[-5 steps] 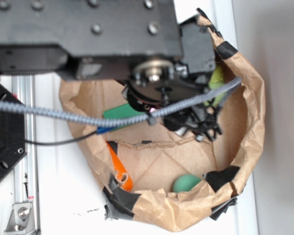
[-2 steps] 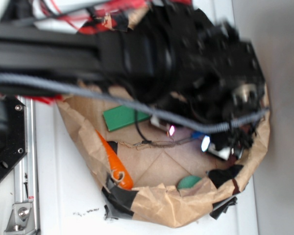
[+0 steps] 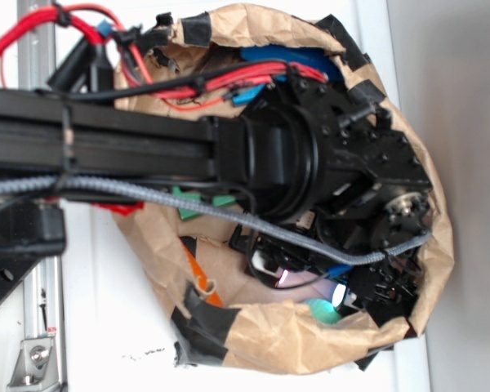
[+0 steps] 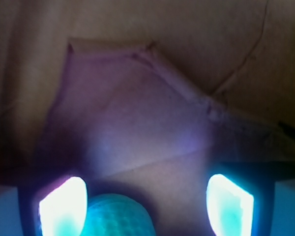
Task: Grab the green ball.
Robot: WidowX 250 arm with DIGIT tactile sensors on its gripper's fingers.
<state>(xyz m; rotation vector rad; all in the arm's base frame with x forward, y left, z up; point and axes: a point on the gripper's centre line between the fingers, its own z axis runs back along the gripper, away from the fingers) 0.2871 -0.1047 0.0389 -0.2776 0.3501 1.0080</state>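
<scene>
The green ball (image 3: 320,311) lies at the bottom of the brown paper bag (image 3: 278,339), near its front wall, much of it still in view. In the wrist view the ball (image 4: 119,216) shows teal and dimpled at the bottom edge, right beside the left glowing fingertip (image 4: 63,206). My gripper (image 4: 146,206) is open, with its jaws wide apart and the ball between them, close to the left one. In the exterior view the gripper (image 3: 327,290) is low inside the bag, just above the ball.
A flat green block (image 3: 198,201) and an orange carrot-like toy (image 3: 198,276) lie at the bag's left side, partly hidden by the arm. Black tape patches the bag's rim (image 3: 208,318). A grey cable (image 3: 147,194) and red wires (image 3: 220,86) cross the bag.
The arm has swung down and right into the bag. The gripper has dropped toward the ball but is still above it. The yellow-green plush is hidden now.
</scene>
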